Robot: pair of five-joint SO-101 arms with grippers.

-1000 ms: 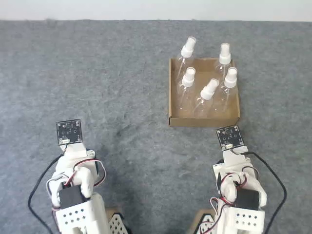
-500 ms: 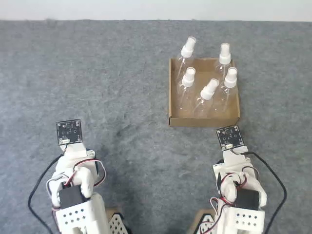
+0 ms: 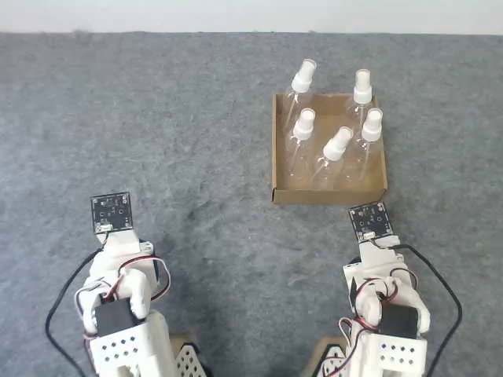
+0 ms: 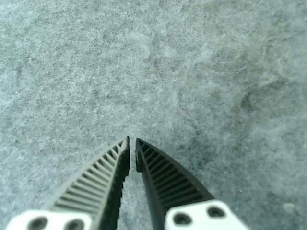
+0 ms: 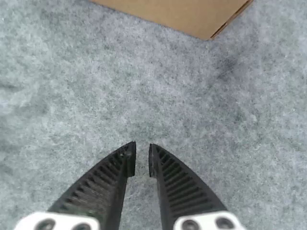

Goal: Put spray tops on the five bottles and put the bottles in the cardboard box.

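At the far right of the grey felt table cover (image 3: 157, 118), the cardboard box (image 3: 274, 149) lies open-topped with all five clear bottles inside. Each bottle carries a white spray top. Two bottles stand along the far wall, the left rear bottle (image 3: 297, 90) and the right rear bottle (image 3: 361, 94), their tops rising past the rim. In front of them are the left middle bottle (image 3: 302, 135) and the right middle bottle (image 3: 368, 135). The centre bottle (image 3: 334, 153) sits between those two and leans at a slant, probably propped against its neighbours because the box is loosely packed. No bottle or loose spray top lies on the felt outside the box, so the task looks complete.

The arms seem parked for that reason. Both are folded back at the near edge, well apart from each other. The right arm (image 3: 383, 290) sits just short of the box's near wall, whose brown corner (image 5: 192, 14) shows in its wrist view. The left arm (image 3: 122, 290) sits over bare felt, far from the box.

The left gripper (image 4: 133, 141) points down at the felt with its ribbed jaws drawn almost together. Only a thin slit remains between the tips, and nothing is caught in it. The right gripper (image 5: 141, 147) is in the same state: jaws nearly touching, a narrow gap between them, and nothing held.
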